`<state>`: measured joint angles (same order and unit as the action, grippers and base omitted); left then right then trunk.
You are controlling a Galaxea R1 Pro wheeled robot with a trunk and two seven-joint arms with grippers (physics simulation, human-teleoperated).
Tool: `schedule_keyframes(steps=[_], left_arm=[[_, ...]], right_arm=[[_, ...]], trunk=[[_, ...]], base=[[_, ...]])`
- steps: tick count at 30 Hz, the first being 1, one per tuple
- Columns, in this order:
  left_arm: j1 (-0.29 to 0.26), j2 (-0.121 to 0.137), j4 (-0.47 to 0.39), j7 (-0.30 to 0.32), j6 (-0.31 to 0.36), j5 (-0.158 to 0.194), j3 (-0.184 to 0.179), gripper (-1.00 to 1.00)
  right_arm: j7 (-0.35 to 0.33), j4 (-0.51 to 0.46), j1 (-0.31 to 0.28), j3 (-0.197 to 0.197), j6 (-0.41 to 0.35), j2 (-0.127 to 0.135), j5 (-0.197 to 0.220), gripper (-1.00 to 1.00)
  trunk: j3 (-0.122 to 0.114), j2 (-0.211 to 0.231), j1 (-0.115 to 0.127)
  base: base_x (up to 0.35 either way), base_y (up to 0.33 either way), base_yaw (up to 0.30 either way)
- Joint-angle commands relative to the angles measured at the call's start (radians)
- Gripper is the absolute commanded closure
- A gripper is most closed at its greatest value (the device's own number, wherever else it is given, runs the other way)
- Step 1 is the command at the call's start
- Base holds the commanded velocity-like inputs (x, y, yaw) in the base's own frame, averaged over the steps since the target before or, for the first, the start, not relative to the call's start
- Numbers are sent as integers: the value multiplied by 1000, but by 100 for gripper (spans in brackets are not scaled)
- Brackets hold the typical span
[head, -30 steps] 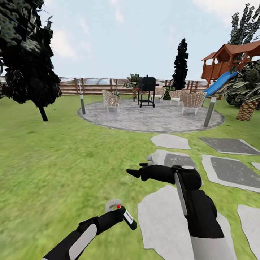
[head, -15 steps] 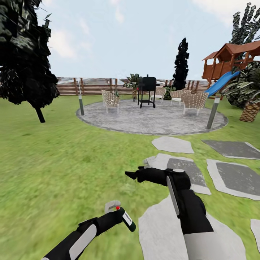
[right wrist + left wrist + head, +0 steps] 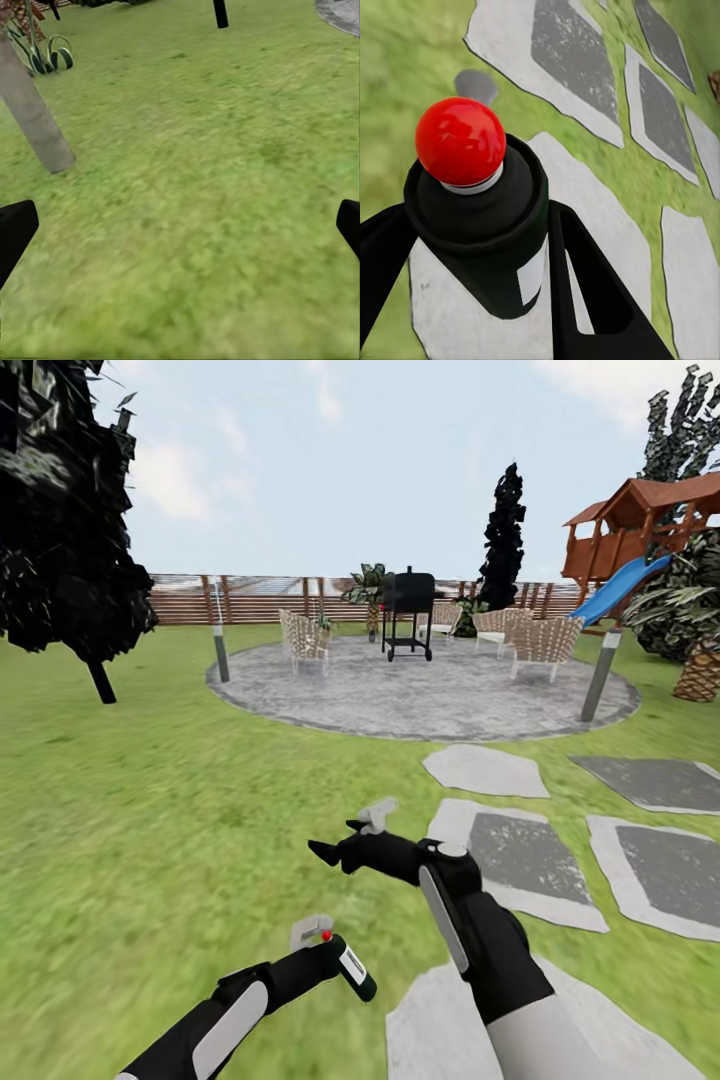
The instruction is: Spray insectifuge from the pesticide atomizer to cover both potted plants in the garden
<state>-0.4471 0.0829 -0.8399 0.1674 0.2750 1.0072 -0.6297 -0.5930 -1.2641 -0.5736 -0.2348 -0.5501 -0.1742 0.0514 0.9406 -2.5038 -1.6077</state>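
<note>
Pesticide atomizer point(image 3: 352, 967), glossy red-knobbed, clamped in left claw point(image 3: 325, 958); right claw point(image 3: 340, 845) spread, empty.

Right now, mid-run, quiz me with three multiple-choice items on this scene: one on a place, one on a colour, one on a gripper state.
1. The atomizer is where?
A. on the lawn
B. in the left gripper
C. on a slab

2. What colour is the atomizer's ball top?
A. red
B. blue
C. yellow

3. The right gripper is:
A. shut on a pot
B. shut on the atomizer
C. open, holding nothing

Answers:
1 B: the left wrist view shows both fingers against the bottle.
2 A: the ball is red there.
3 C: the right wrist view shows the fingertips far apart over grass.
</note>
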Motion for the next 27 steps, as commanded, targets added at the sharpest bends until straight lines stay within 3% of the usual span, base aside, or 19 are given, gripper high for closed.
schedule_keyframes(steps=[1, 6, 10, 27], left_arm=[[-1, 1, -1, 0, 3, 8, -2, 100], [-1, -1, -1, 1, 3, 8, -2, 100], [-1, -2, -1, 1, 3, 8, -2, 100], [-1, 3, -3, 5, -5, 12, -2, 100]], right_arm=[[0, -21, 2, -12, -29, 0, 6, -100], [1, -153, 11, -28, -142, 2, 8, -100], [2, -183, 11, -28, -190, 2, 7, -100], [4, -240, 12, -25, -214, 4, -3, -100]], trunk=[[1, 0, 0], [1, 0, 0], [1, 0, 0], [1, 0, 0]], base=[[340, 0, 0], [341, 0, 0], [341, 0, 0], [307, 0, 0]])
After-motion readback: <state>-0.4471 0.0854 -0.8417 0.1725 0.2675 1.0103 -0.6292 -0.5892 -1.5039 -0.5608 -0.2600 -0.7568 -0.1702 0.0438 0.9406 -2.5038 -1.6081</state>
